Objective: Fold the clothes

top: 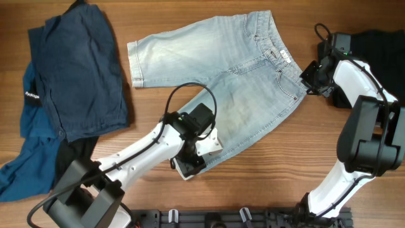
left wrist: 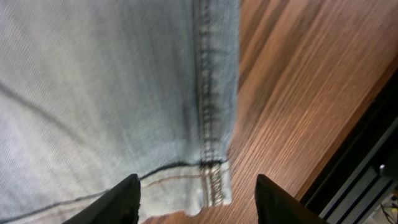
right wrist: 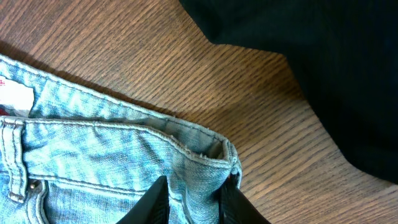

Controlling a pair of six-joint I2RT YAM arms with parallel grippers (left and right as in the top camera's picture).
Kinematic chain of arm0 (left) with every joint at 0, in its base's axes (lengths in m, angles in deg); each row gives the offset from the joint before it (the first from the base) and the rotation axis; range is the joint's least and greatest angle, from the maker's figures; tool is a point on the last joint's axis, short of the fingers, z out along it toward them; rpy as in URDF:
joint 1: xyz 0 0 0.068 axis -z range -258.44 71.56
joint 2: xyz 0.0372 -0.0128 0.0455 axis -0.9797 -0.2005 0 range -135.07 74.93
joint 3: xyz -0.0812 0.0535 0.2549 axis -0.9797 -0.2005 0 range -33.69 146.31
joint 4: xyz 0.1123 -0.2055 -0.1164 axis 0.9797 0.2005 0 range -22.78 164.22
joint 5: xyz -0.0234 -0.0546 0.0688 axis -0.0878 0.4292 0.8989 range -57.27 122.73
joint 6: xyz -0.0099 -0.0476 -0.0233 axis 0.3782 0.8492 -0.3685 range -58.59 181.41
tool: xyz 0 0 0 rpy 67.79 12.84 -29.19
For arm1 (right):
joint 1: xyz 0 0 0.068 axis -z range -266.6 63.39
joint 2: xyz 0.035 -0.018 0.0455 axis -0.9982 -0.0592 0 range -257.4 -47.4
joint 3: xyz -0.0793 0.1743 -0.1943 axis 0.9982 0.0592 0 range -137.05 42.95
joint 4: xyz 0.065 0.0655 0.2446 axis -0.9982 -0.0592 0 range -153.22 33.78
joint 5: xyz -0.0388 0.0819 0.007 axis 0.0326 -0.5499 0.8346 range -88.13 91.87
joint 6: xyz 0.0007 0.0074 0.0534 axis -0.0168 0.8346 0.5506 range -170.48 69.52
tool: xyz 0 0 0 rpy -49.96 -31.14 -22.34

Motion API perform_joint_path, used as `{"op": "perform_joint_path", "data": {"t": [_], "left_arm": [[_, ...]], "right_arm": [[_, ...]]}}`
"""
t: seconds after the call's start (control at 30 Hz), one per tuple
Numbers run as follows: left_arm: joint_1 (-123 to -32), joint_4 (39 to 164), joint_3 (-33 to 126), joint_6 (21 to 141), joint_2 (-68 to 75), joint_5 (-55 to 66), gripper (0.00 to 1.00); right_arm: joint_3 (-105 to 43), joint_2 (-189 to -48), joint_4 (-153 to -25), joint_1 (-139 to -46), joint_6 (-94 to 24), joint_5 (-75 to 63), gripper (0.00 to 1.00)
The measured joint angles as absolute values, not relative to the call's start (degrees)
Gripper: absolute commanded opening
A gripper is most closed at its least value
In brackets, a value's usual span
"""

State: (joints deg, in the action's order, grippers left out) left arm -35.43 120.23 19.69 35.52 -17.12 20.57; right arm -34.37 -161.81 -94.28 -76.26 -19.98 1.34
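Note:
The light blue denim shorts (top: 234,82) lie spread flat on the wooden table, waistband at the right, one cuffed leg toward the upper left, the other toward the bottom centre. My left gripper (top: 193,161) is open over the lower leg's hem; in the left wrist view its fingers (left wrist: 196,202) straddle the cuffed hem corner (left wrist: 211,180). My right gripper (top: 308,79) is part open at the waistband corner; the right wrist view shows both fingers (right wrist: 194,202) around a fold of denim (right wrist: 205,168) beside the white label (right wrist: 15,93).
Dark navy garments (top: 69,69) lie heaped at the left, over a bright blue piece (top: 28,158). A black garment (top: 380,44) lies at the right edge, also in the right wrist view (right wrist: 311,56). The table's front edge (left wrist: 367,155) is close to the left gripper.

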Motion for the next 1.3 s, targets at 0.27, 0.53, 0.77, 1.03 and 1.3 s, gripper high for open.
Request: {"op": "perform_joint_path", "data": {"t": [0.27, 0.53, 0.77, 1.03, 1.3], "left_arm": [[-34.97, 115.38, 14.06, 35.54, -17.12, 18.87, 0.50], [-34.97, 110.48, 11.65, 35.54, -17.01, 18.43, 0.51], [-35.13, 107.51, 10.54, 36.18, -17.01, 18.71, 0.04], [-35.52, 106.37, 10.78, 37.69, -17.76, 19.76, 0.04], [-37.22, 106.40, 11.37, 51.59, -17.50, 21.90, 0.04]], "right_arm": [[-34.37, -161.81, -94.33, -76.26, -20.39, 1.25, 0.27], [-34.37, -161.81, -94.35, -76.26, -20.39, 1.25, 0.27], [-34.37, -161.81, -94.33, -76.26, -20.39, 1.23, 0.26], [-34.37, -161.81, -94.31, -76.26, -22.34, 1.27, 0.04], [-34.37, -160.45, -94.55, -76.26, -23.83, -0.06, 0.04]]}}
